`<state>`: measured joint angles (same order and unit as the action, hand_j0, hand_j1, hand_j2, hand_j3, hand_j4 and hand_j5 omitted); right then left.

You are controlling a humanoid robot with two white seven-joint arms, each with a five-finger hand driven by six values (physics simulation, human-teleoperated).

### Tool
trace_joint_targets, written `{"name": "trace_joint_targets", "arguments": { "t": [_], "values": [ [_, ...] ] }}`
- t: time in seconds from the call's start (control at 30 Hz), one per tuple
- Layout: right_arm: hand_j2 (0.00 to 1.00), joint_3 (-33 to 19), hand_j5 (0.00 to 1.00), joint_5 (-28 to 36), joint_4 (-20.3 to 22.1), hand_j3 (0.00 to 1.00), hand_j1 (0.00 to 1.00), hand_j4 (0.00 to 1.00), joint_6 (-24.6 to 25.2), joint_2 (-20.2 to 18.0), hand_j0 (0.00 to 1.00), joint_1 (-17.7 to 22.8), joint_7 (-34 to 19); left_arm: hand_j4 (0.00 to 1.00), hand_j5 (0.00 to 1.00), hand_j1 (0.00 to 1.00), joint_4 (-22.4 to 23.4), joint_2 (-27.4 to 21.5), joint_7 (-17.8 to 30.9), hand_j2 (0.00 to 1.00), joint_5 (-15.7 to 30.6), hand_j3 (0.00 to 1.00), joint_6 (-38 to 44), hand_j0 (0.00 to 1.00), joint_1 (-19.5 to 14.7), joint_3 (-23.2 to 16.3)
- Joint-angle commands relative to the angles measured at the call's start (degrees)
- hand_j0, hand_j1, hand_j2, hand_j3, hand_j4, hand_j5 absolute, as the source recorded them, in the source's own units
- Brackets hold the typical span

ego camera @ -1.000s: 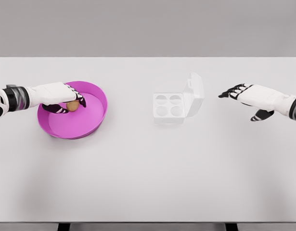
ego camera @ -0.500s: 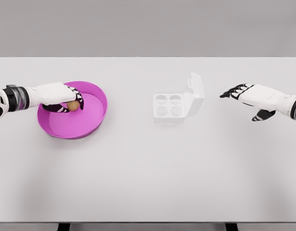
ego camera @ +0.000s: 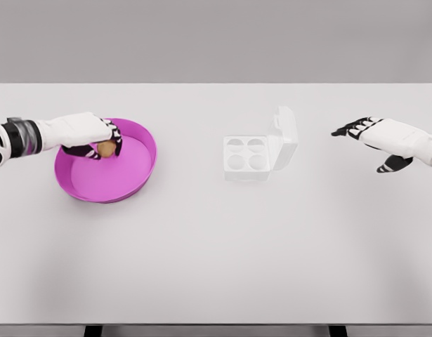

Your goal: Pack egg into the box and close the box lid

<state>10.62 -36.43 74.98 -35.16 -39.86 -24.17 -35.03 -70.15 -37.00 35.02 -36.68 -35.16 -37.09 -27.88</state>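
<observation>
A tan egg point(ego camera: 105, 149) is held in my left hand point(ego camera: 102, 143), whose fingers curl around it just above the floor of a magenta bowl point(ego camera: 135, 175) at the table's left. A white egg box point(ego camera: 245, 157) sits near the middle with four hollow cups, its lid point(ego camera: 284, 136) standing upright on the right side. My right hand point(ego camera: 374, 137) hovers far to the right of the box, fingers spread and holding nothing.
The white table point(ego camera: 216, 246) runs the full width, its front edge near the bottom of the picture. A grey wall lies behind the far edge.
My left hand has lifted the egg slightly up and back inside the bowl. My right hand has drifted right and a little upward, away from the box.
</observation>
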Motion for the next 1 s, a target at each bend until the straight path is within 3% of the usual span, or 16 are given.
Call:
{"name": "trace_joint_targets", "arguments": {
  "t": [0.0, 0.47, 0.97],
  "values": [
    [1.00, -0.2, 1.00, 0.3, -0.2, 1.00, 1.00, 1.00, 0.2, 0.0, 1.00, 0.0, 0.0, 0.43, 0.43, 0.43, -1.4, 0.0, 0.0, 0.43, 0.5, 0.43, 0.2, 0.43, 0.0, 0.7],
    [1.00, -0.2, 1.00, 0.3, -0.2, 1.00, 1.00, 1.00, 0.2, -0.1, 1.00, 0.0, 0.0, 0.40, 0.40, 0.40, -11.8, 0.9, 0.0, 0.40, 1.5, 0.40, 0.2, 0.40, 0.4, 4.7],
    [1.00, -0.2, 1.00, 0.2, -0.2, 1.00, 1.00, 1.00, 0.2, 0.0, 1.00, 0.0, 0.0, 0.40, 0.40, 0.40, -14.7, 7.8, 0.0, 0.40, 1.9, 0.40, 0.2, 0.40, -0.1, 5.7]
  ]
}}
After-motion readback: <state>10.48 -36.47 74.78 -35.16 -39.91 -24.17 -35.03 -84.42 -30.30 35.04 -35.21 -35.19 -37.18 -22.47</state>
